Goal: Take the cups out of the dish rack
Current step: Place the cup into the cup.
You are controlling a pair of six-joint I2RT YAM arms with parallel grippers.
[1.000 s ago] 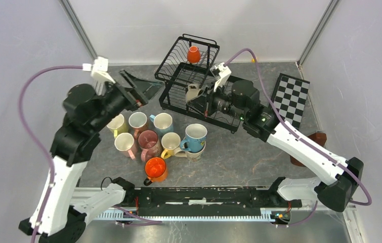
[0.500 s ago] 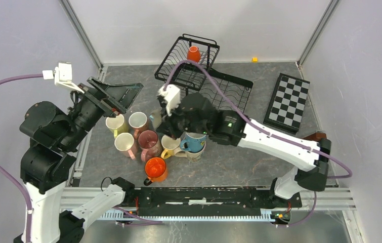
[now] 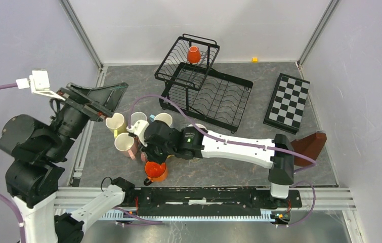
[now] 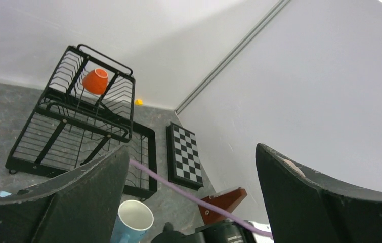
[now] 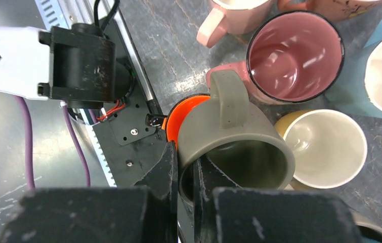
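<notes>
One small orange ceramic cup (image 3: pixel 193 53) is in the raised upper basket of the black wire two-tier dish rack (image 3: pixel 214 98) at the back of the grey table (image 3: pixel 229 169), well apart from both arms. From where I stand, the right arm lies stretched low across the table to the cluster of mugs on the left. The right gripper (image 5: pixel 184 164) is pinched nearly closed on the wall of a grey-beige handled ceramic mug (image 5: pixel 234 136). One finger is outside the rim and the other inside, with the handle on the side away from the fingers and the mouth turned toward the wrist camera. That mug hangs directly over a bright orange mug (image 5: pixel 178 121) at the near edge of the cluster; whether the two touch, I cannot tell. Just beside it are a pink mug with a dark rim (image 5: pixel 295 55) and a yellow mug with a cream inside (image 5: pixel 325 147). The left gripper (image 4: pixel 191 154) is raised at the left side of the cell, jaws spread wide and holding nothing. It is aimed toward the rack and is well away from every cup. A black-and-white checkered board (image 3: pixel 286 101) lies to the right of the rack.
</notes>
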